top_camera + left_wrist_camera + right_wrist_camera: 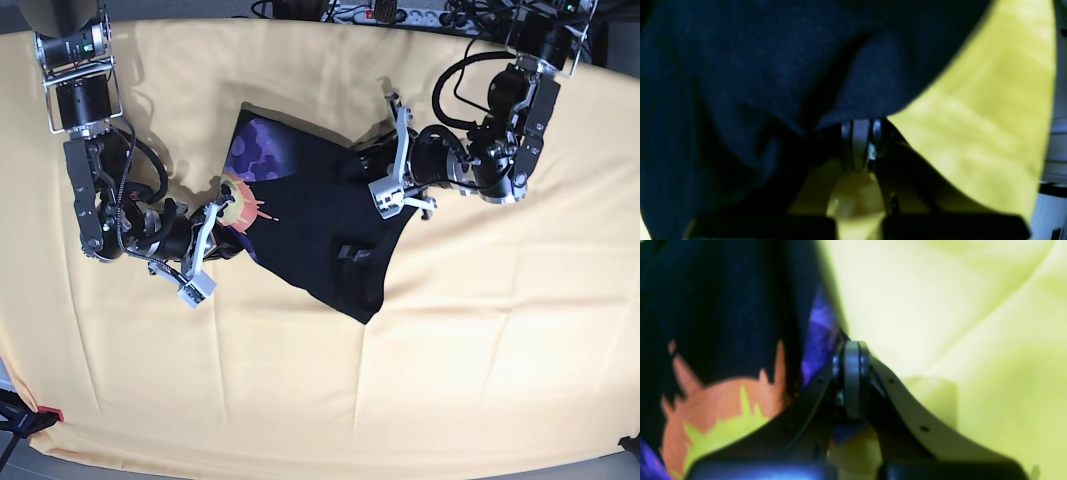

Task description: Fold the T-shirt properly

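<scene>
The black T-shirt (320, 230) is held up between my grippers over the middle of the pale yellow tablecloth (450, 350), its purple and orange print (245, 185) showing at its left end. My left gripper (365, 162) is at the shirt's upper right edge. In the left wrist view its pads (860, 133) are pressed together, shut on plain black cloth (756, 66) that drapes over the tips. My right gripper (225, 205) is at the printed left edge. There its pads (853, 373) are shut on the fabric, with the orange and purple print (723, 400) bunched just to their left.
A power strip and cables (400, 12) run along the table's far edge. The two arm bases stand at the back left (75, 60) and back right (545, 40). Wrinkled tablecloth (940, 306) surrounds the shirt on all sides.
</scene>
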`<state>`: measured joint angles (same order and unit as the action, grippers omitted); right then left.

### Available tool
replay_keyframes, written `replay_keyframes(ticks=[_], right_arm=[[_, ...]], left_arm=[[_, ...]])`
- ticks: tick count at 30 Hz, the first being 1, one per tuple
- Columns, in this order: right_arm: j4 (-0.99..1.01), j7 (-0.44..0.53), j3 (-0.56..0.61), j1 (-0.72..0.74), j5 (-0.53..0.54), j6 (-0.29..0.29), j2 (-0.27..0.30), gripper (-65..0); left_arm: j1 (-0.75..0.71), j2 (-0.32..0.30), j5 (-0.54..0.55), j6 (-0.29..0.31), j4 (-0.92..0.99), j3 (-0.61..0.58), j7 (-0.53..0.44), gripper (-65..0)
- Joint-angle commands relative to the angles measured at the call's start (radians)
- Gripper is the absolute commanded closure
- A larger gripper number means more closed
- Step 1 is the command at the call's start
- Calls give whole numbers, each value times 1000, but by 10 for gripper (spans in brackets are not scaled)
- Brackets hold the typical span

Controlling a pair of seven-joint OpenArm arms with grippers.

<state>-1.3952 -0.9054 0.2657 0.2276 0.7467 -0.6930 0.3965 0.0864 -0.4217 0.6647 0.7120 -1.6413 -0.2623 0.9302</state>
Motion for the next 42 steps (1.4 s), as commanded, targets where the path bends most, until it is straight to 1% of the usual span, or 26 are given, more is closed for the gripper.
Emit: replay_keyframes(ticks=[1, 4, 10, 11, 13, 14, 15, 16, 19, 20, 22, 24, 26, 30, 31, 32, 33, 37, 39, 42], right_arm=[[-27, -12, -5, -7, 18, -5, 25, 0], [-88, -13, -5, -79, 54, -5, 48, 0], [-270, -12, -13, -261, 64, -5, 45, 0], [-303, -12, -23, -291, 64, -5, 38, 0], [-365, -12, -54, -344, 57, -5, 10, 0], [-392, -12, -76, -366, 56, -5, -9, 0], [-415, -12, -104, -385, 55, -5, -31, 0], [-435, -11, -138, -399, 49, -5, -54, 0], [-471, -4, -262, -409, 36, -5, -117, 0], [-481, -4, -310, -410, 48, -5, -135, 0], [-499, -11, -408, -412, 113, 4, -166, 0], [-512, -37, -505, -414, 232, 4, -188, 0], [-515, -97, -599, -413, 394, -5, -195, 0], [-515, -309, -752, -422, 709, -5, -212, 0], [-515, -356, -782, -432, 737, -5, -213, 0], [-515, -395, -808, -449, 737, -5, -213, 0], [-518, -414, -834, -471, 737, -5, -213, 0], [-545, -426, -935, -569, 737, -5, -213, 0], [-578, -424, -992, -629, 737, -5, -212, 0], [-654, -425, -1080, -740, 737, -5, -213, 0]], left_arm=[[32, -13, -34, -14, 7, 6, -17, 0], [85, -13, -87, -14, 74, 6, -124, 0], [183, -13, -216, -14, 274, 6, -392, 0], [198, -13, -224, -14, 312, 6, -435, 0], [227, -13, -222, -37, 379, 6, -505, 0], [238, -13, -218, -35, 404, 6, -520, 0], [245, -13, -207, -34, 415, 6, -511, 0], [250, -13, -193, -26, 414, 10, -487, 0], [261, -14, -113, -14, 378, 42, -361, 0], [261, -16, -69, -14, 357, 64, -317, 0], [261, -26, 35, -14, 309, 125, -229, 0], [261, -43, 164, -14, 257, 203, -145, 0], [261, -59, 321, -14, 208, 290, -41, 0], [257, -82, 684, -14, 167, 438, 263, 0], [251, -87, 764, -14, 168, 466, 340, 0], [235, -97, 819, -14, 168, 491, 403, 0], [213, -109, 819, -14, 167, 510, 437, 0], [105, -157, 819, -113, 143, 548, 449, 0], [41, -178, 819, -132, 109, 552, 466, 0], [-89, -222, 819, -133, 11, 553, 466, 0]])
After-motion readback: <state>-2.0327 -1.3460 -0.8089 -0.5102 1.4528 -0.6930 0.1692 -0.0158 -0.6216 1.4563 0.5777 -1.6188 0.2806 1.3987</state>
